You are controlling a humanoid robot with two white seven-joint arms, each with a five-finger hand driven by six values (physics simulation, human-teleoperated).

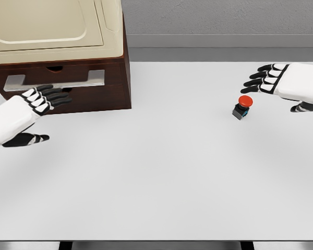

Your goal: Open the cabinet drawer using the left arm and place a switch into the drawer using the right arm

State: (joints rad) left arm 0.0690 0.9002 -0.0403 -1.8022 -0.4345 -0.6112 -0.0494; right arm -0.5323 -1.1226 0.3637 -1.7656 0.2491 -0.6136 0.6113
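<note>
The white surface (161, 172) is taking up most of the view and is carrying everything, with its far edge meeting a grey wall.

The cabinet (112, 83) is sitting at the far left corner, dark brown with a cream top, turned so its drawer front is facing the robot, nearer the left arm, which seems why that arm is given the pulling job. The drawer (101, 66) is looking closed, its front flush with the body. The long grey handle (55, 79) is running across the front. The cabinet's top and left part are cut off by the frame, so its full shape is hard to judge.

The left hand (34, 101) is hovering just below and in front of the handle, fingers stretched out and spread, holding nothing; the dark fingertips are pointing toward the handle, probably lining up to hook it. Whether they are touching the cabinet front is hard to tell.

The right hand (276, 80) is waiting at the far right, fingers extended and loose, empty, near the switch but apart from it; its wrist is cut off.

The switch (243, 106), a small dark box with a red button, is standing upright on the surface well apart from the cabinet, within the right arm's reach.
</note>
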